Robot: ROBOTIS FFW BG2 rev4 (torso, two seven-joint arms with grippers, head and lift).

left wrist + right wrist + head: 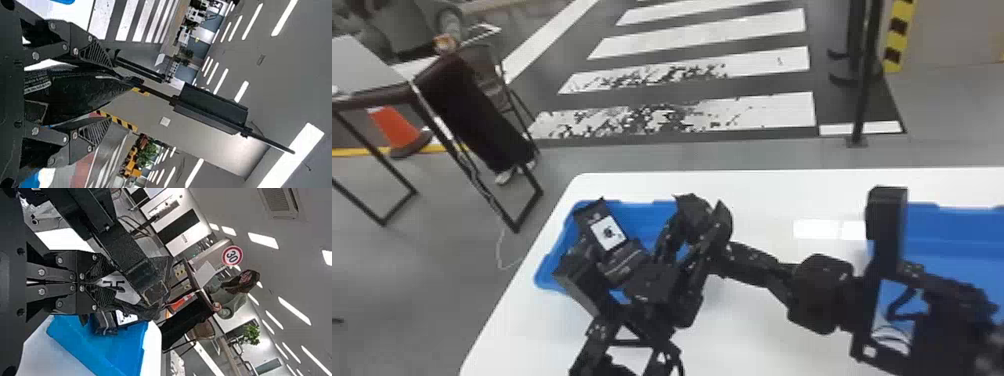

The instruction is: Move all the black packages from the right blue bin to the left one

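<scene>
Grey floor point(682, 157), white crosswalk stripes point(702, 34), orange cone point(393, 125) near dark-framed table point(362, 65); white tabletop point(757, 192), bright ceiling lights point(252, 21)

The black package point(74, 92) looks of glossy plastic, the left blue box point(647, 215) of smooth plastic; the white table point(762, 200) is shiny.

Blue on the left bin point(642, 216) at eight o'clock and the right bin point(957, 232) at three in head view; black, white-labelled on a package point(588, 215); striped white-and-dark across the crosswalk point(702, 35) at twelve.
</scene>
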